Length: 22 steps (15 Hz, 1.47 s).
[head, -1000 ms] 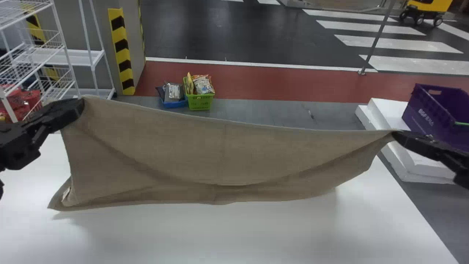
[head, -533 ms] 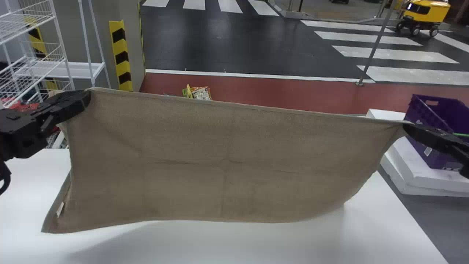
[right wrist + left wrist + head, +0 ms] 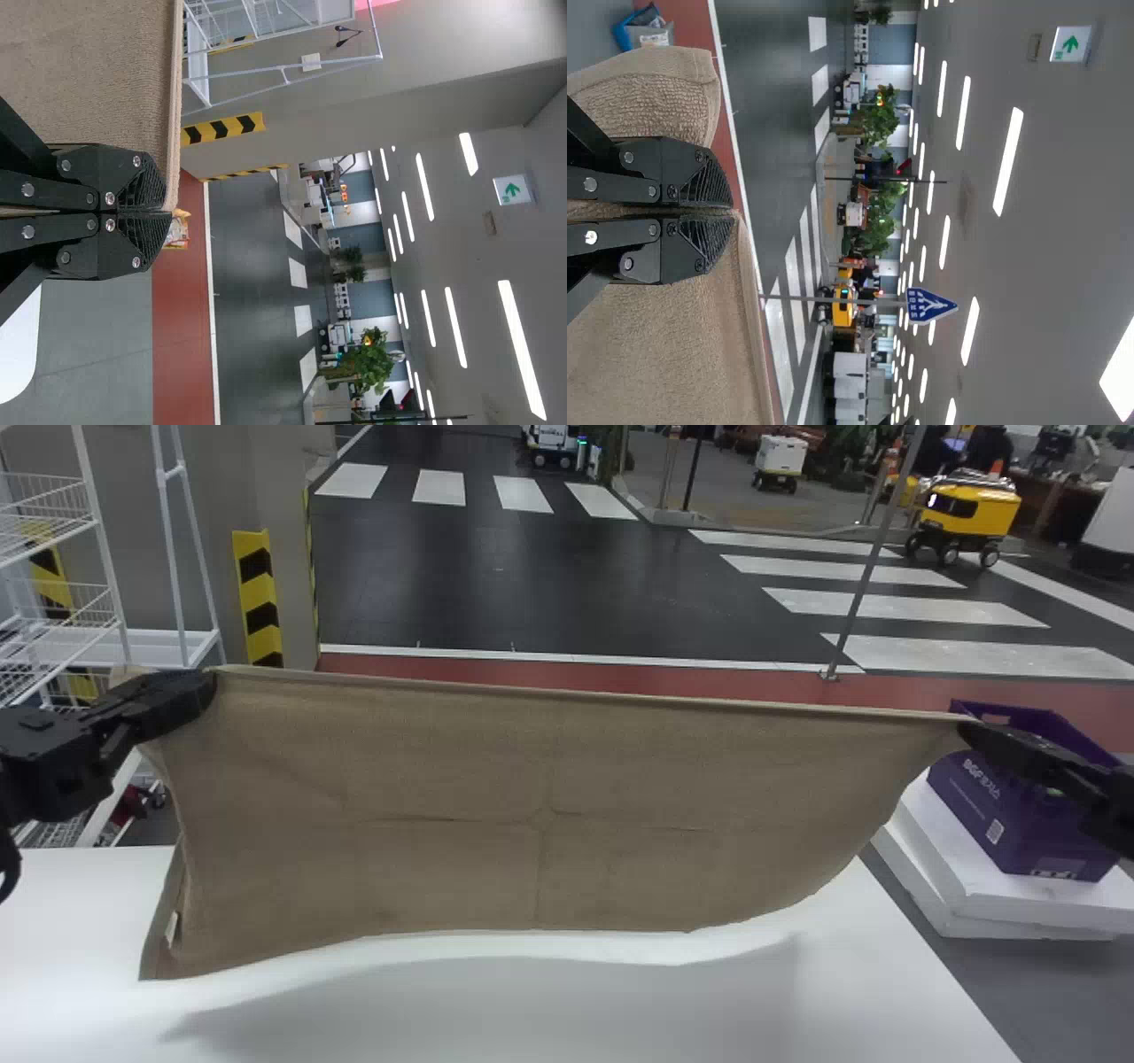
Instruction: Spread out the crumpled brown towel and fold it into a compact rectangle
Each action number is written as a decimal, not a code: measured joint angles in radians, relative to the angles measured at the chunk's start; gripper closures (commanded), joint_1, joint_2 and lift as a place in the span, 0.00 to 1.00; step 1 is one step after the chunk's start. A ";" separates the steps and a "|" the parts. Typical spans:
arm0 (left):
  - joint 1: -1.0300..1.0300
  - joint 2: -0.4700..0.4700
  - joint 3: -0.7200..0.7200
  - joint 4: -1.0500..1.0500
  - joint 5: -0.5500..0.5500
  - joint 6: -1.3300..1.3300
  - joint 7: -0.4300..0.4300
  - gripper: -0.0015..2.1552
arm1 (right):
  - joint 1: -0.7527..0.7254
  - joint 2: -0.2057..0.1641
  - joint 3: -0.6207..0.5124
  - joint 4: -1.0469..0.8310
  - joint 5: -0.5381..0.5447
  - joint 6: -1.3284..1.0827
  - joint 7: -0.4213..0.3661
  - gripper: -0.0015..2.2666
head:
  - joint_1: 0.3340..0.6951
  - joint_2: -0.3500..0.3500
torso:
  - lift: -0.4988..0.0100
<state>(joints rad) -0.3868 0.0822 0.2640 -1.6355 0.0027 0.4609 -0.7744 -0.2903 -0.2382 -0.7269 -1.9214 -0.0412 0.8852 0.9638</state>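
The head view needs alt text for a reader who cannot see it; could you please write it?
A brown towel hangs stretched between the robot's left pincer and right pincer over a white table. At the right, a purple basket sits on white slabs beside the table.

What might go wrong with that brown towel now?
The towel might slip out, since the left gripper and right gripper seem to pinch it only near its upper corners. Its lower left corner hangs folded back, so it could land doubled under on the white table. Pulling harder could jerk an end free, as the top edge already looks nearly taut.
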 measured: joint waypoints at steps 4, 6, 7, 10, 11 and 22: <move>0.116 0.000 0.028 0.000 0.034 -0.082 -0.020 0.50 | 0.119 0.017 -0.039 0.002 -0.039 -0.104 0.014 0.58 | 0.51 0.20 | 0.73; 0.195 0.001 0.073 -0.046 0.074 -0.116 -0.044 0.50 | 0.180 0.029 -0.072 0.001 -0.060 -0.151 0.020 0.58 | 0.60 0.19 | 0.73; 0.245 0.003 0.104 -0.084 0.095 -0.133 -0.056 0.50 | 0.214 0.034 -0.091 0.000 -0.077 -0.172 0.024 0.58 | 0.69 0.19 | 0.73; 0.404 -0.003 0.155 -0.173 0.143 -0.242 -0.074 0.50 | 0.314 0.054 -0.111 -0.002 -0.105 -0.259 0.049 0.58 | 0.85 0.20 | 0.73; 0.452 -0.005 0.165 -0.182 0.150 -0.307 -0.075 0.50 | 0.345 0.065 -0.113 -0.001 -0.105 -0.294 0.054 0.58 | 0.91 0.20 | 0.73; 0.583 -0.020 0.189 -0.176 0.157 -0.411 -0.184 0.14 | 0.576 0.130 -0.139 0.009 -0.067 -0.592 0.194 0.58 | 1.00 0.20 | 0.73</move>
<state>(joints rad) 0.1958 0.0617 0.4532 -1.8117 0.1600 0.0494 -0.9588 0.2861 -0.1086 -0.8656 -1.9127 -0.1080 0.2933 1.1578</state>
